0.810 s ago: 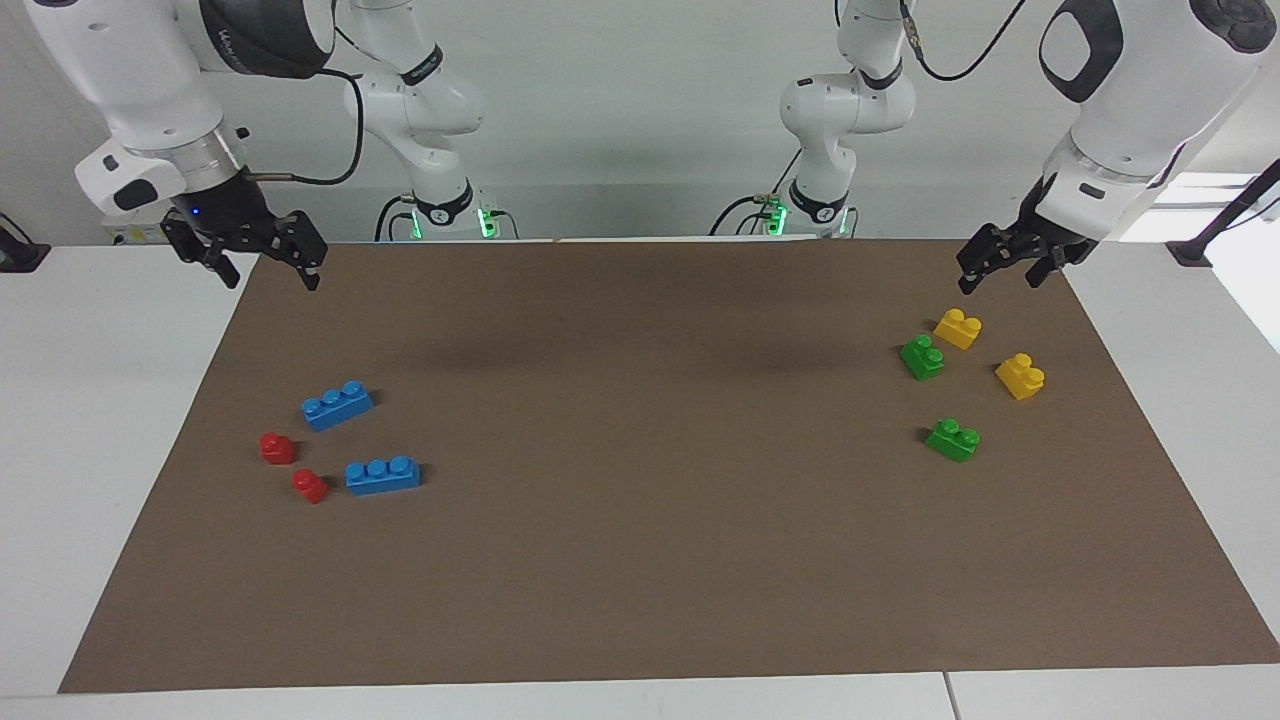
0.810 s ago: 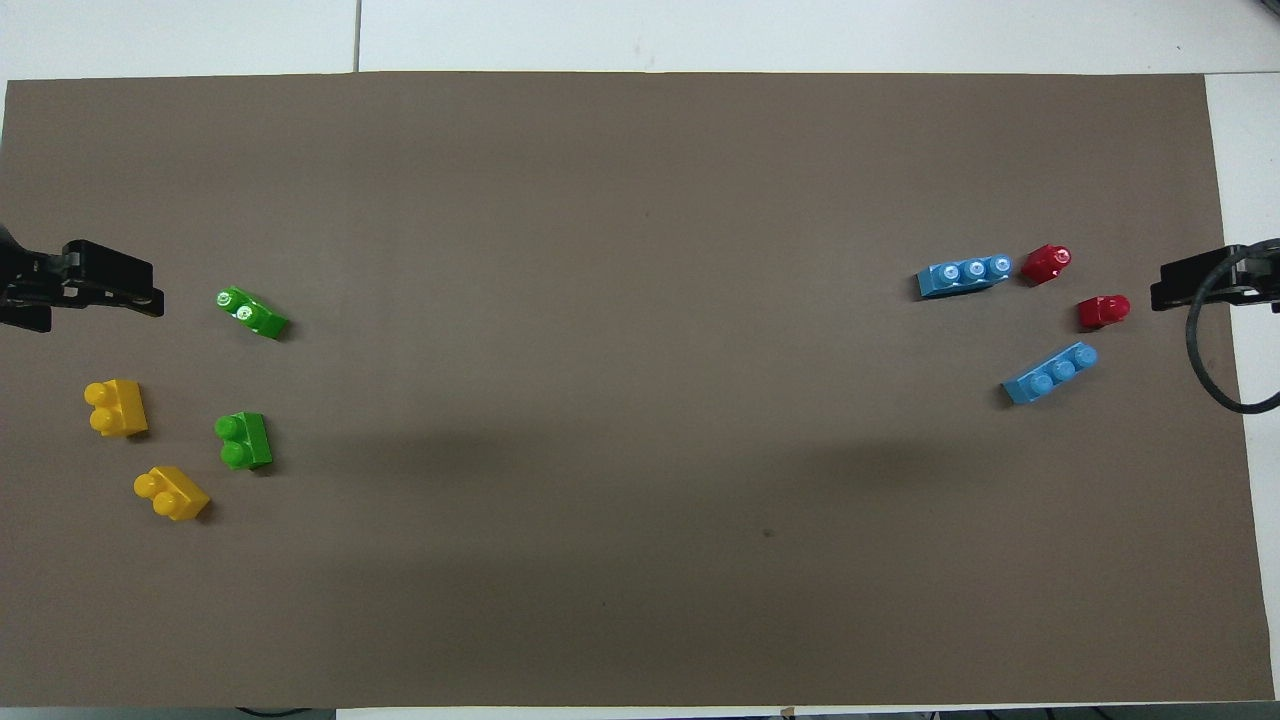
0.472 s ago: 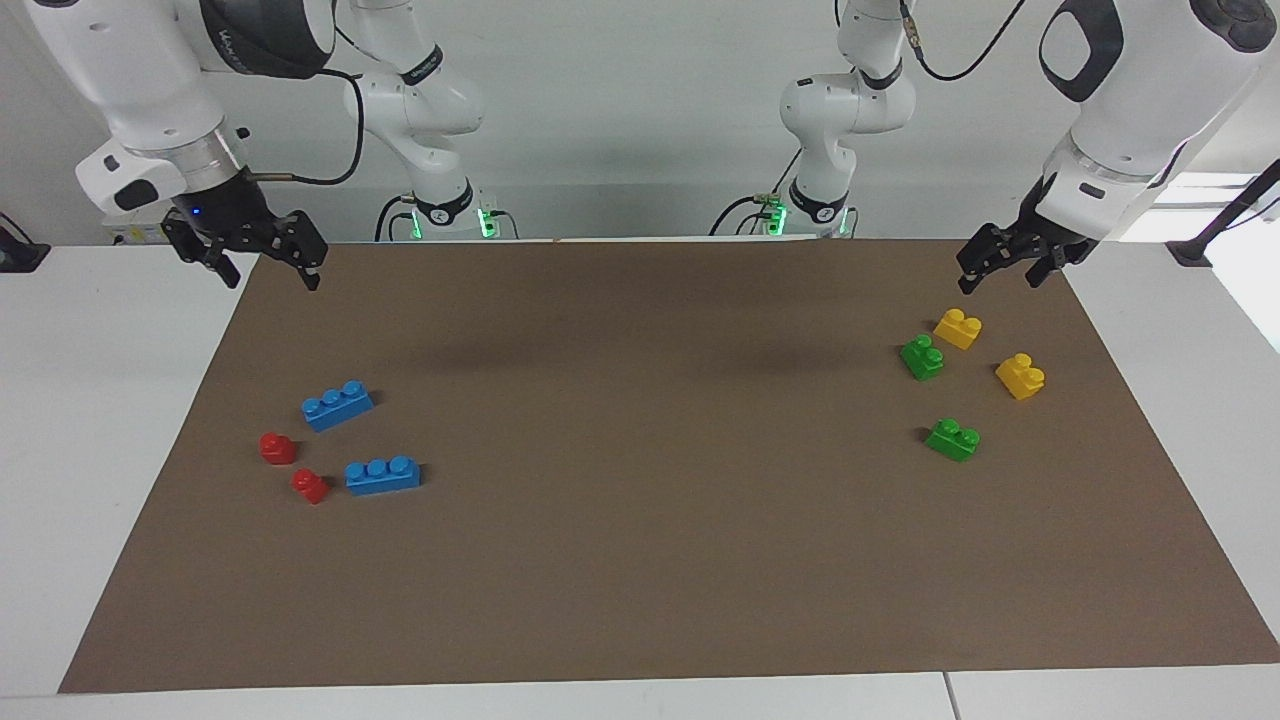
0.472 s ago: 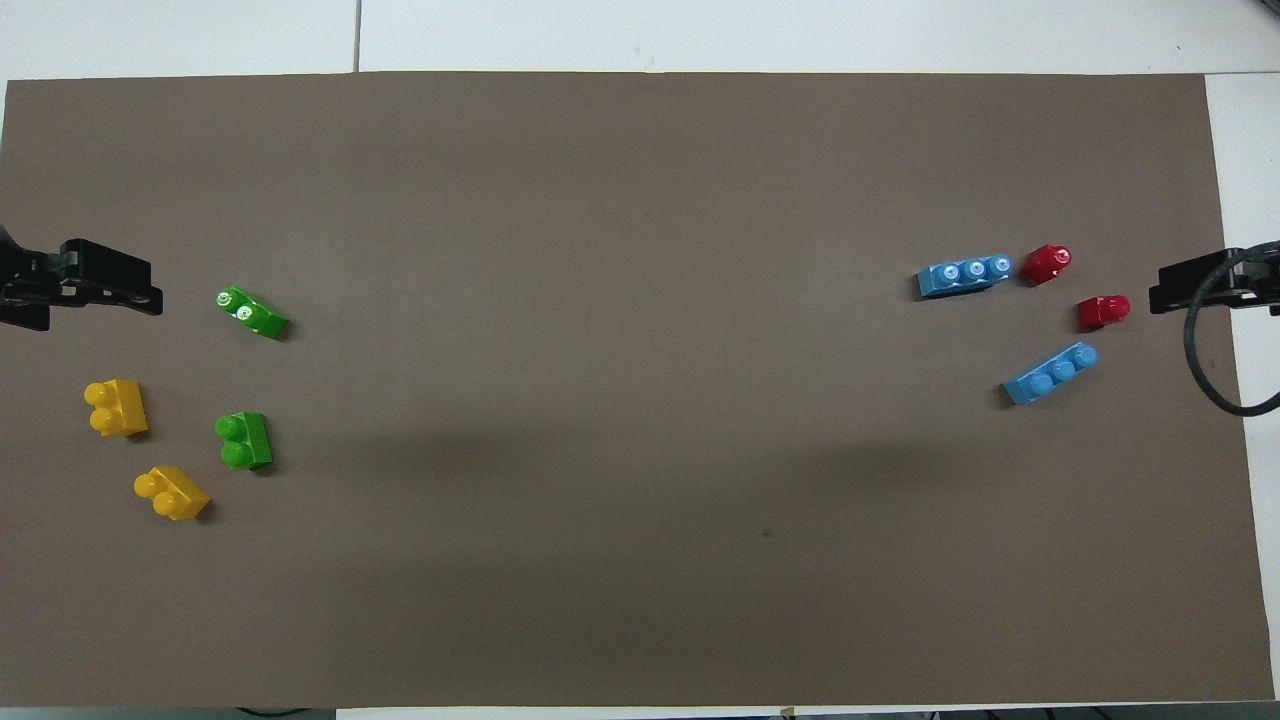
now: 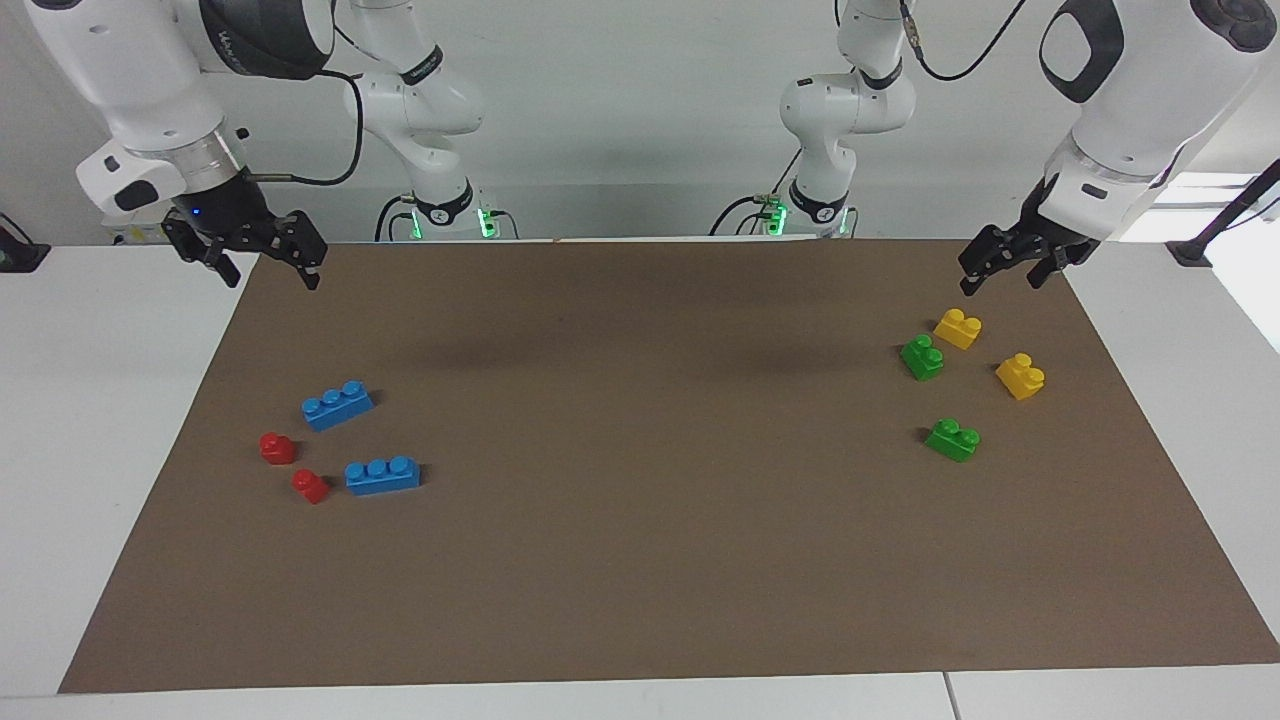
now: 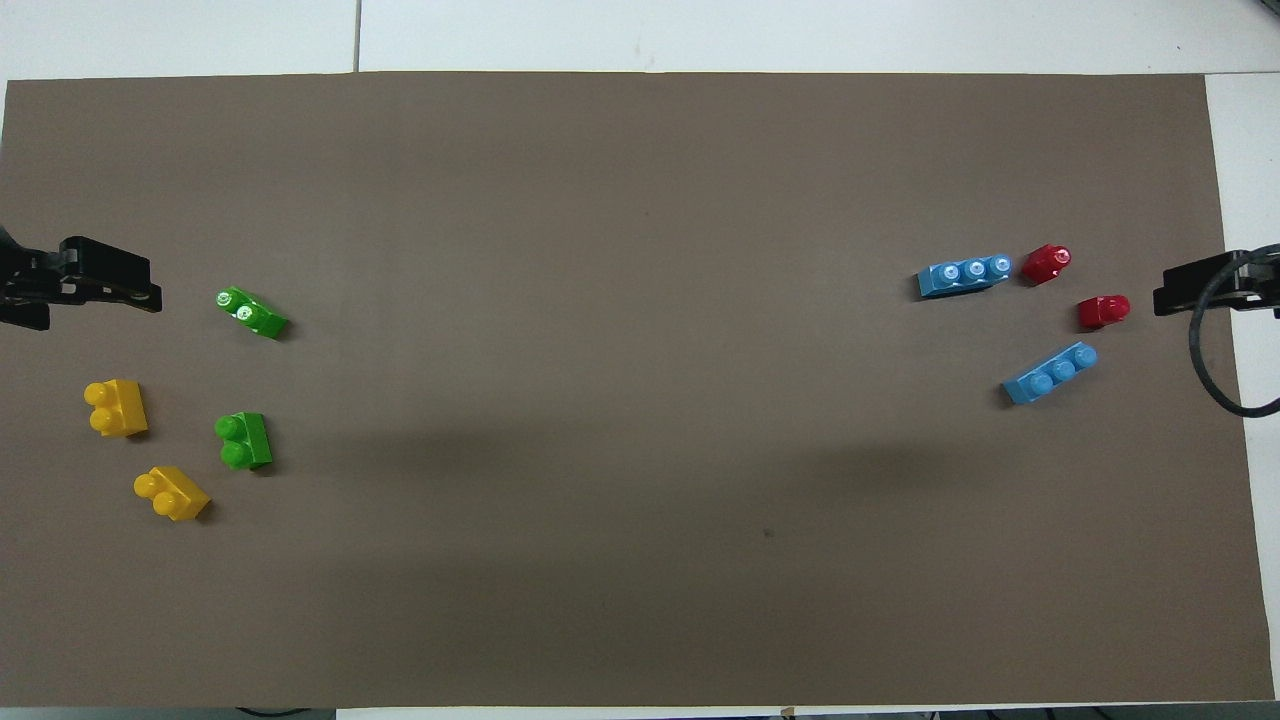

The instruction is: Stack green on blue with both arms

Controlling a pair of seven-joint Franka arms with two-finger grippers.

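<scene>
Facing view, catalogue of contents.

Left gripper point(image 5: 1003, 267): raised over the edge of the brown mat point(image 5: 640, 560) at the left arm's end of the surface, fingers apart, empty.

Right gripper point(image 5: 258, 262): raised over the mat's edge at the right arm's end, fingers apart, empty.

Below the left gripper, all lying on the mat:
- yellow brick point(image 5: 957, 328), farthest from the gripper;
- green brick point(image 5: 922, 357), just beside that yellow brick;
- second yellow brick point(image 5: 1020, 376), near;
- second green brick point(image 5: 953, 439), closest of the four to the gripper.

Below the right gripper, well apart from it:
- blue brick point(image 5: 337, 405), three studs, farther off than the nearest red brick;
- red brick point(image 5: 277, 447), single stud;
- second red brick point(image 5: 310, 486);
- second blue brick point(image 5: 382, 474), just beside the second red brick.

Green and blue groups well apart, at opposite ends of the mat; nothing stacked.
</scene>
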